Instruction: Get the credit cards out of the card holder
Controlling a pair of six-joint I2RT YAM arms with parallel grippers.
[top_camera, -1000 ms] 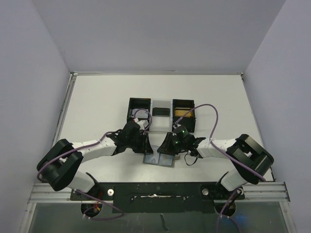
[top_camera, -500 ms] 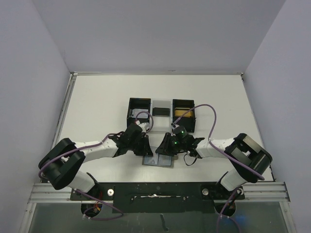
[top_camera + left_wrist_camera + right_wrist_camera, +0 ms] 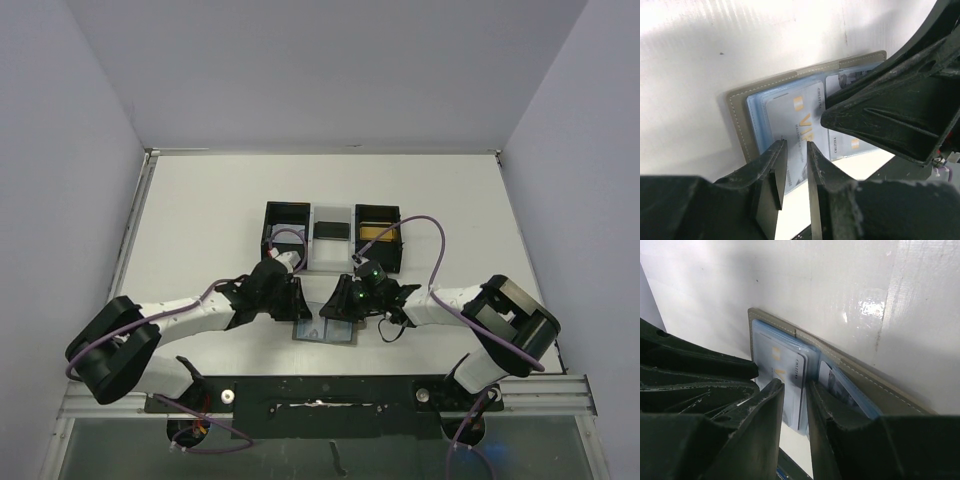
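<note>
The step in hand seemed to be the taking of the first card. I judge that it needed a division of work: one gripper should press the card holder (image 3: 738,120) flat on the tabletop (image 3: 690,70) while the other draws the card (image 3: 790,117) out along its pocket, not upward. Such a light holder would probably lift or slide on the glossy surface. The left gripper (image 3: 795,150) stood low over one end of this card, its jaws only a narrow gap apart and, as far as I could see, clamped on nothing. The right gripper (image 3: 792,390) stood just beside it, near the middle fold, also with a narrow gap and nothing held. Since the two were very close together, any pull should probably go away from the other arm, and the jaws should take only the edge of one card, not the pocket's edge with it. The card holder lay open and flat in the middle of the near part of the tabletop, under the two grippers and nearer than the three-part tray (image 3: 270,225). It was grey outside with a pale stitched border, and blue-grey inside with two panels. One panel showed a pale card with a gold chip and the letters VIP. The other showed a second card (image 3: 844,147), partly hidden by the right gripper.
</note>
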